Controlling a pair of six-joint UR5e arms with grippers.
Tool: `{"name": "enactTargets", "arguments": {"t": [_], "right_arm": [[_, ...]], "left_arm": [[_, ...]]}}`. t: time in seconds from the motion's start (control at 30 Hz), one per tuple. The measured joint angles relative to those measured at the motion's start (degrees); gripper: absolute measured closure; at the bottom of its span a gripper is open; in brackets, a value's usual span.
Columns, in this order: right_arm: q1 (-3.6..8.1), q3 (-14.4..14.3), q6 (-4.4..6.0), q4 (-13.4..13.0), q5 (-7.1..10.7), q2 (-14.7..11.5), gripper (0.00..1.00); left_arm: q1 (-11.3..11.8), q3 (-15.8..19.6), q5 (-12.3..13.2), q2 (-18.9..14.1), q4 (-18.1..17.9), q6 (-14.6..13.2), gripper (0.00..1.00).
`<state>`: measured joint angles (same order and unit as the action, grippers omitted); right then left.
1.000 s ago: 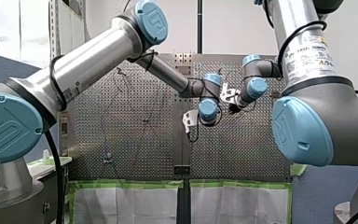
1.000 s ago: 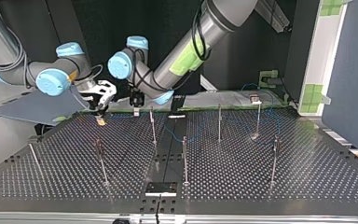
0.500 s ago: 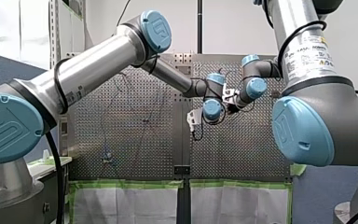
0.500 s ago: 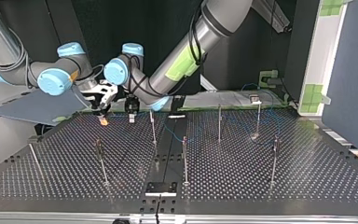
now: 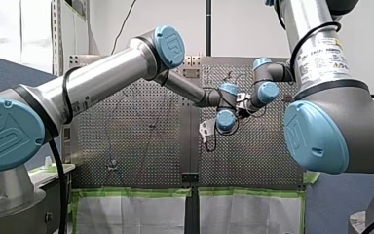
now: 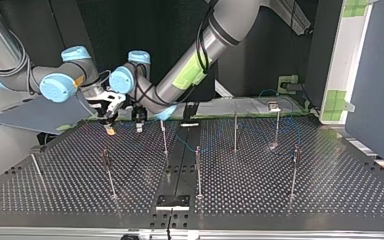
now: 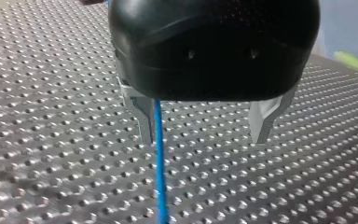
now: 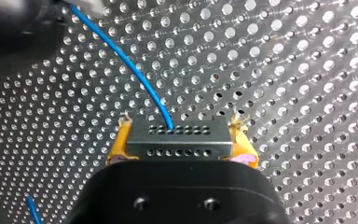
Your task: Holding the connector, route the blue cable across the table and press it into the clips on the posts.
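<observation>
bench (image 6: 300, 210): dark perforated metal, green tape (image 5: 131, 193) at its edge, white wall (image 5: 243, 24) behind
posts (image 6: 198, 167): seven, thin
arms (image 5: 107, 73): two
right jaws: clamped on the connector (image 8: 179, 138)
left jaws: apart, blue cable (image 7: 158, 154) hanging between them, beside one finger (image 7: 144, 121)

Connector (image 8: 179, 137) is a small grey block with two rows of holes, pinched level between my right claw's (image 8: 181, 144) yellow pads (image 8: 116, 149). Blue cable (image 8: 135, 70) arcs out of its far face. Thin posts (image 6: 164, 135) stand upright across the table (image 6: 280, 200).
</observation>
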<state>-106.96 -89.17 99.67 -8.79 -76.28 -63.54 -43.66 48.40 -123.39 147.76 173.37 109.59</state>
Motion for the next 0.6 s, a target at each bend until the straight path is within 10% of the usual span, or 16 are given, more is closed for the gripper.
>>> {"name": "enactTargets", "arguments": {"t": [0.27, 0.6], "right_arm": [[0.12, 0.0, 0.01, 0.0, 0.1, 0.0, 1.0], [0.52, 0.4, -0.19, 0.0, 0.33, 0.0, 1.0]], "left_arm": [[-0.1, -1.5, -1.5, 0.0, -0.4, 0.0, 1.0], [-0.1, -1.6, -3.0, -0.1, 0.5, 0.3, 1.0]]}}
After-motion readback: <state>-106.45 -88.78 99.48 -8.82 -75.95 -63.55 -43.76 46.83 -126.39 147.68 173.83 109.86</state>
